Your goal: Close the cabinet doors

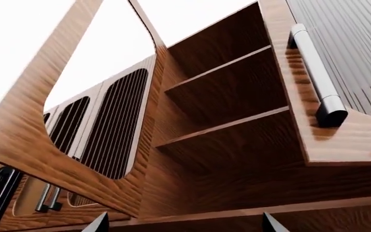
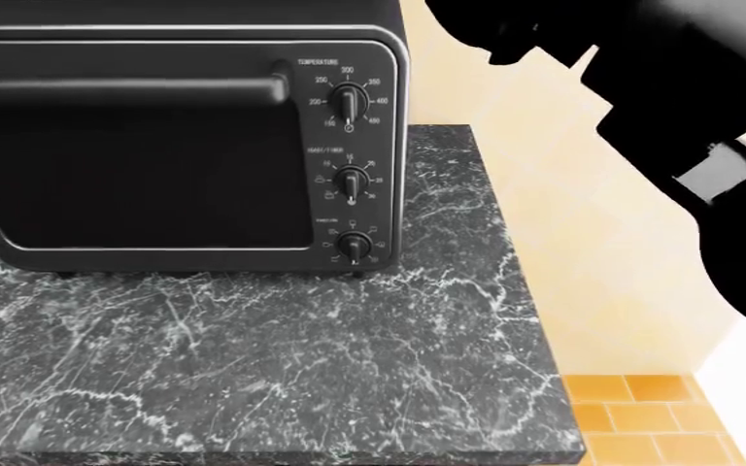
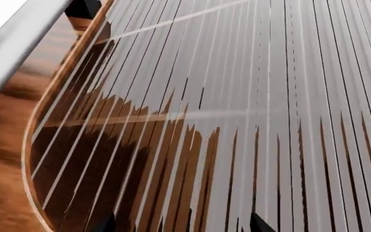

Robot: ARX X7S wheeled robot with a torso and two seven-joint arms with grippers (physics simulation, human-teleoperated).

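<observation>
The left wrist view looks up at a wooden wall cabinet with bare shelves point(image 1: 227, 92). One door point(image 1: 24, 121), a wooden frame round a pane, stands swung wide open. The other door point(image 1: 349, 72) has ribbed glass and a silver bar handle point(image 1: 318, 77); how far ajar it stands I cannot tell. My left gripper point(image 1: 184, 224) is open below the cabinet, empty. My right gripper point(image 3: 182, 224) is open, very close to that door's ribbed glass point(image 3: 237, 121), beside its handle point(image 3: 18, 43). The cabinet is out of the head view.
A black toaster oven point(image 2: 179, 146) stands on a dark marble counter point(image 2: 283, 369) below. My right arm point(image 2: 684, 107) rises at the counter's right end. More closed ribbed-glass doors point(image 1: 111, 125) run along the wall beyond the open door. Orange floor tiles point(image 2: 632, 413) lie past the counter's edge.
</observation>
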